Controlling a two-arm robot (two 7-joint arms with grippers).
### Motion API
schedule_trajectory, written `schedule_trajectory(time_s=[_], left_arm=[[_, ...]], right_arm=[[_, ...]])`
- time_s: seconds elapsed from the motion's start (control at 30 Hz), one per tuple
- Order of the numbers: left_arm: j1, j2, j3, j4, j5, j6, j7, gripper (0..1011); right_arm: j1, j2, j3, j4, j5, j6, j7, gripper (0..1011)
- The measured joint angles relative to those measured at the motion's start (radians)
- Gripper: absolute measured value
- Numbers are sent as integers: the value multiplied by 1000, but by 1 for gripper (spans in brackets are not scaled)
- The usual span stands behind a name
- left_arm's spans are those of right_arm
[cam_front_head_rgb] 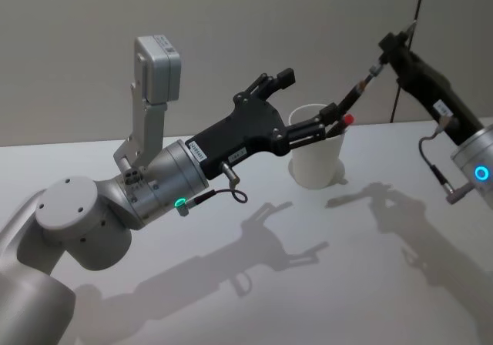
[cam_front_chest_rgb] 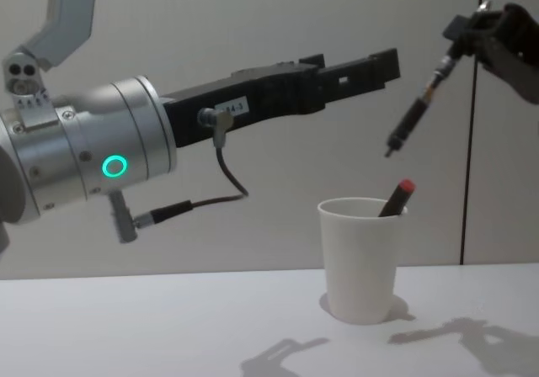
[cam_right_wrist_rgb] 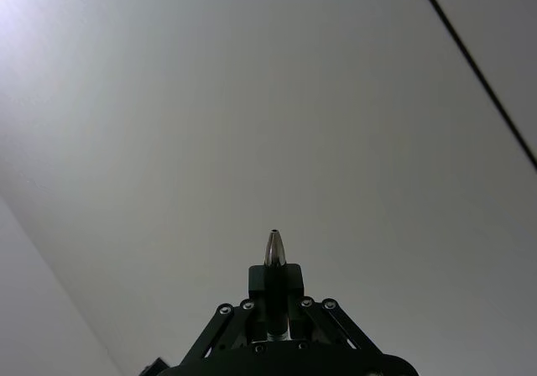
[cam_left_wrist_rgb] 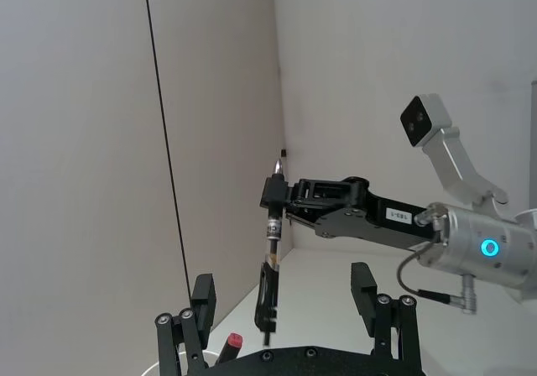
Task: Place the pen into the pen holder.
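A black pen [cam_front_head_rgb: 358,91] with a silver tip hangs tilted in the air, its lower end above the rim of the pen holder [cam_front_head_rgb: 317,160], a white paper cup on the table. My right gripper [cam_front_head_rgb: 387,52] is shut on the pen's upper end, as the right wrist view also shows [cam_right_wrist_rgb: 273,279]. In the chest view the pen [cam_front_chest_rgb: 417,108] ends a short way above the cup [cam_front_chest_rgb: 362,259]. My left gripper [cam_front_head_rgb: 308,98] is open and hovers beside and above the cup, holding nothing. A second pen with a red cap [cam_front_chest_rgb: 405,187] stands inside the cup.
The white table [cam_front_head_rgb: 308,283] has free room in front of and to the left of the cup. A plain wall with a dark vertical seam [cam_front_chest_rgb: 472,183] rises close behind. The left arm's long body [cam_front_chest_rgb: 253,99] spans the space left of the cup.
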Motion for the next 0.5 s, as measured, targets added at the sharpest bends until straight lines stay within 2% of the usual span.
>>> schedule_trajectory(time_s=[0.27,0.5], left_arm=[[0,0,0,0,0,0,0,1001],[0,0,0,0,0,0,0,1001]], right_arm=[[52,6,12,81,-93,-58,45,122],[118,-8,12,179,-183,-117,107,122]])
